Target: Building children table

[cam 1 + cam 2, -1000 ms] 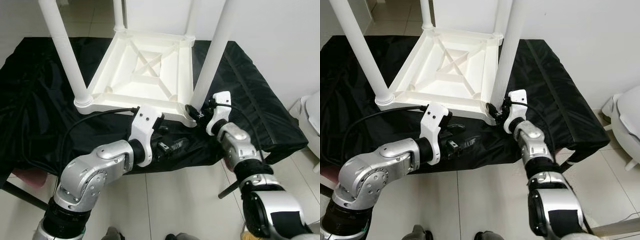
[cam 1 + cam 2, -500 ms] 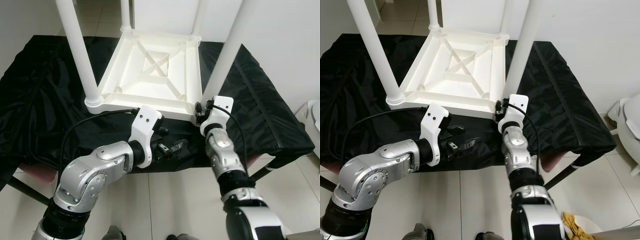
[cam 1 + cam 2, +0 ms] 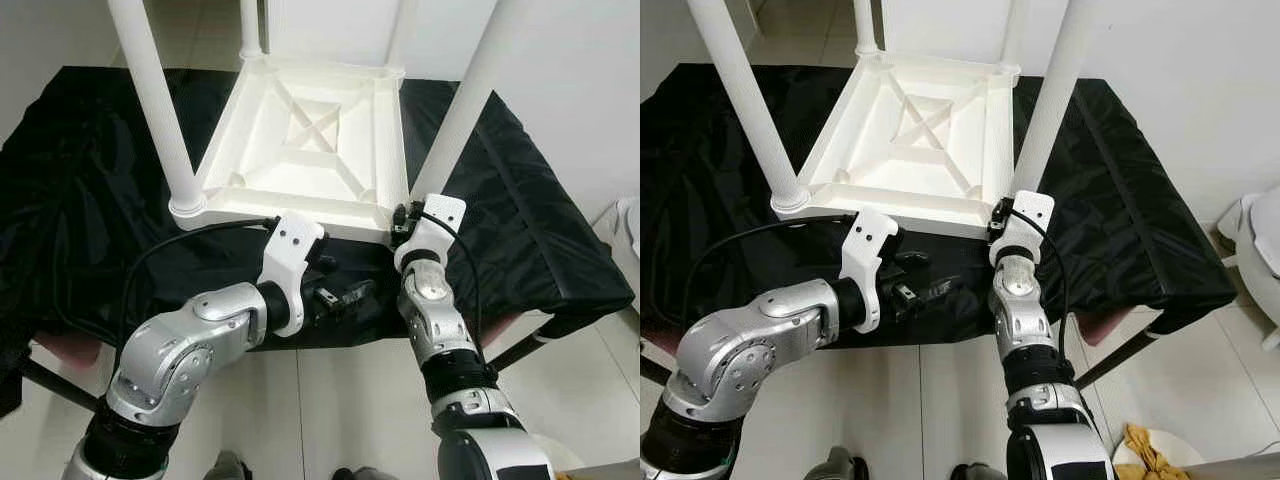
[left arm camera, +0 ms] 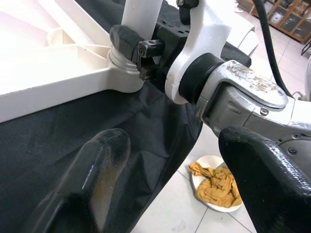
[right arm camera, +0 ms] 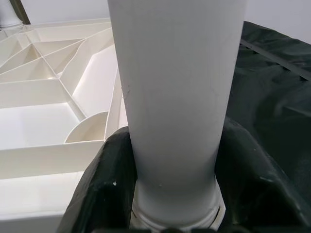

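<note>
Table top [image 3: 310, 150] upside down on black cloth [image 3: 80, 200], legs pointing up. Right gripper [image 5: 172, 213] closed round base of near-right leg [image 3: 470, 100], pads [image 5: 107, 174] on both sides just above socket collar. Leg axis vertical, roughly perpendicular to fingers, so any twist turns about that axis. Left gripper [image 3: 340, 296] open, empty, hovering over cloth just short of table's near edge, fingers aimed toward same corner. Right arm on leg, left clear of frame. Likely step: seating or tightening this leg
</note>
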You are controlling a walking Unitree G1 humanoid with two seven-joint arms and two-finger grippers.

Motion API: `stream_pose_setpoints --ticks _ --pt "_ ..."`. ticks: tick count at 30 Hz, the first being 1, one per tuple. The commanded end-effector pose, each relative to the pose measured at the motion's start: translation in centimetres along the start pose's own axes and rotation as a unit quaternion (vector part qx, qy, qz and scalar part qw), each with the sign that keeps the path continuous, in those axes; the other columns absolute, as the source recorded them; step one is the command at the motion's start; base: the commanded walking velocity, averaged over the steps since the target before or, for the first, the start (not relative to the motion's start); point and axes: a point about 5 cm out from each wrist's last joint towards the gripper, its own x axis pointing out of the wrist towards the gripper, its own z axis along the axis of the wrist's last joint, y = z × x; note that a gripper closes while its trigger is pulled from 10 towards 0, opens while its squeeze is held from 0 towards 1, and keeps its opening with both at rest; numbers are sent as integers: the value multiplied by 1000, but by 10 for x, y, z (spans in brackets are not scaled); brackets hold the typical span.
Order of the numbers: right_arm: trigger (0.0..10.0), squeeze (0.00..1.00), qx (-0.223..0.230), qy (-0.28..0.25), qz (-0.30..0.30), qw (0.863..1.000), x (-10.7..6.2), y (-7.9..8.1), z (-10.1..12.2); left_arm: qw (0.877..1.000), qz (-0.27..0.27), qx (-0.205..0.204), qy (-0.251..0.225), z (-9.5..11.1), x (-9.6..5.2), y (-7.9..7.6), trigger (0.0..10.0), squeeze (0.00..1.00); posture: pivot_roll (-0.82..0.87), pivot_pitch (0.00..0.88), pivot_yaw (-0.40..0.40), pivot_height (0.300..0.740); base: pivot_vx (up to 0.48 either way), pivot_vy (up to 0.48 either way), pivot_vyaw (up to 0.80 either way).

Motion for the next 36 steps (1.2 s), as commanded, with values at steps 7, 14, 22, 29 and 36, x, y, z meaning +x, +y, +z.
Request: stream_pose_setpoints --ticks 7,14,22,29,36 --pt "10000 1000 -11 21 -27 999 -3 -27 -12 1000 -24 3 8 -3 0 -6 10000 0 11 88 -37 740 0 0 0" --pt "10000 1000 -1 15 16 1000 0 -27 -9 1000 -25 3 8 -3 0 -6 10000 0 12 89 -37 740 0 0 0" --pt "10000 0 21 27 154 987 14 -28 -4 1000 -27 6 9 -2 0 -7 10000 0 17 89 -34 740 0 0 0" --pt "10000 0 -32 19 245 969 26 -36 5 1000 -27 7 9 -1 -1 -6 10000 0 19 91 -25 740 0 0 0" --pt "10000 0 -72 21 328 942 38 -33 18 1000 -26 11 11 0 -1 -5 10000 0 24 97 -13 740 0 0 0"
